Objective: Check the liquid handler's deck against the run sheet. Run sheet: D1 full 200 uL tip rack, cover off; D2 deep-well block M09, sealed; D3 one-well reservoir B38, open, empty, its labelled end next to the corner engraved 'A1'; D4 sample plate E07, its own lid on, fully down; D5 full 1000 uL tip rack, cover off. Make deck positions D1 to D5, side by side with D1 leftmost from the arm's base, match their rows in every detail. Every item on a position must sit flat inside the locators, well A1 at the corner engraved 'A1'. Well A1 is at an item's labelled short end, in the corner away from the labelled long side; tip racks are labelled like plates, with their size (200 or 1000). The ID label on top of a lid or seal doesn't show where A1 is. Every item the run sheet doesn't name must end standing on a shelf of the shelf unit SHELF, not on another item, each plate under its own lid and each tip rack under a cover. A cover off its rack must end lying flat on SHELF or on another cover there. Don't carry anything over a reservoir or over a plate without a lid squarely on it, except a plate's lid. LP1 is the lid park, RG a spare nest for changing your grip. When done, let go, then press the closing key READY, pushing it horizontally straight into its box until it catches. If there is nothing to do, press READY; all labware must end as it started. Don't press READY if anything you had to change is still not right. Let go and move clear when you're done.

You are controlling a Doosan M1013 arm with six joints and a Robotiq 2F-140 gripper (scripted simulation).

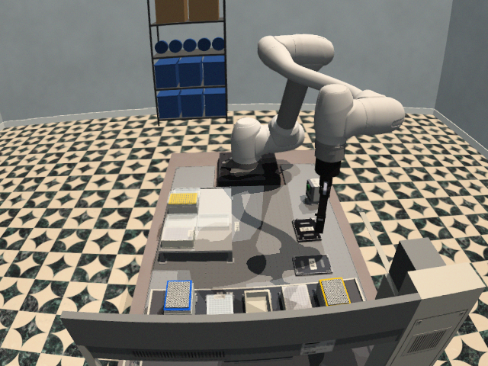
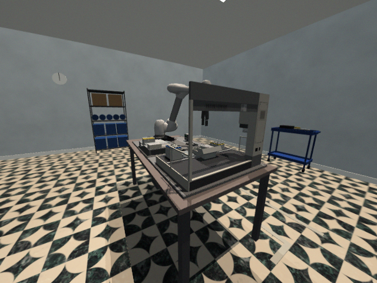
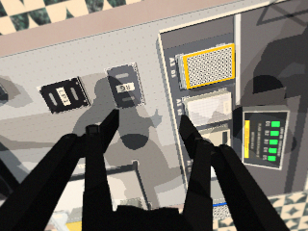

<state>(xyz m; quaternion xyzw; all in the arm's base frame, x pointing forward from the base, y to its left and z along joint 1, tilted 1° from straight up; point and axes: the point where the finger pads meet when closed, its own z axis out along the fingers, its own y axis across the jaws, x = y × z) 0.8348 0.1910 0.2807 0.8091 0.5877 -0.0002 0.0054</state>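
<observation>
My gripper (image 1: 319,231) hangs open and empty, fingers down, high above the table, where a black nest (image 1: 306,232) lies; it also shows in the wrist view (image 3: 149,120) and under the handler's gantry (image 2: 204,118). Along the deck row stand a yellow-rimmed tip rack (image 1: 334,291) without a cover, a lidded plate (image 1: 296,296), an open tan reservoir (image 1: 257,301), a clear well block (image 1: 219,303) and a blue-rimmed tip rack (image 1: 178,295) without a cover. The wrist view shows the yellow-rimmed rack (image 3: 208,65) and the plate next to it (image 3: 207,108).
A second black nest (image 1: 311,264) lies nearer the deck. A small box with a green face (image 1: 313,190) stands near the arm's base. The low shelf unit (image 1: 195,220) holds a yellow-topped rack (image 1: 182,197) and clear labware. The handler's tower (image 1: 429,299) rises at the right.
</observation>
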